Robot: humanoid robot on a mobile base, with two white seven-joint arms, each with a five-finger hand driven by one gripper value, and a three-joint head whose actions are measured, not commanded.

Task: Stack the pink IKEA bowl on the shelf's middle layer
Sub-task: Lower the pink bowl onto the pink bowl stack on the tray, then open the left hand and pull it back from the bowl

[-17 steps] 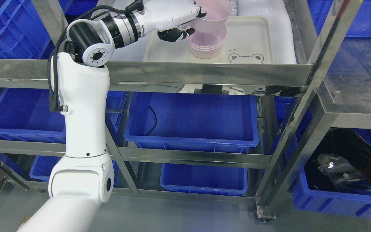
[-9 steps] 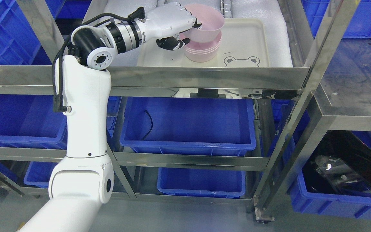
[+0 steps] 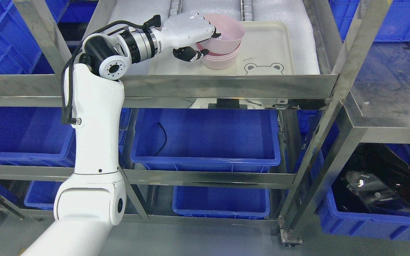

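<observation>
Left hand [image 3: 190,33]: reached in over the shelf level, arm entering from lower left and bent at the elbow below the steel rail. Fingers [image 3: 190,54] closed on the left rim of the pink bowl [image 3: 226,33], white fingers over the rim, dark thumb beneath on the outer wall.

Pink bowl: held tilted, opening turned up and slightly toward the right, lower part seated in the mouth of the bowl stack [image 3: 222,59]. Not level with the stack; left side raised by the grip, right side low against the top rim of the stack.

Bowl stack: pink, upright, resting on the cream tray [image 3: 276,42], left of centre on that tray. Bear face print [image 3: 263,67] on the tray, near its front edge, just right of the stack.

Cream tray: lying on white foam padding [image 3: 279,10] on the shelf level, behind the front steel rail [image 3: 226,85].

Below the rail: large blue bin [image 3: 205,135] on the next level down, black cable [image 3: 163,137] inside at its left wall. Smaller blue bin [image 3: 221,201] on the lowest level. Further blue bins at far left and far right.

Lower right: dark object under clear wrap [image 3: 379,192] inside a blue bin.

Right hand: outside the camera field.
</observation>
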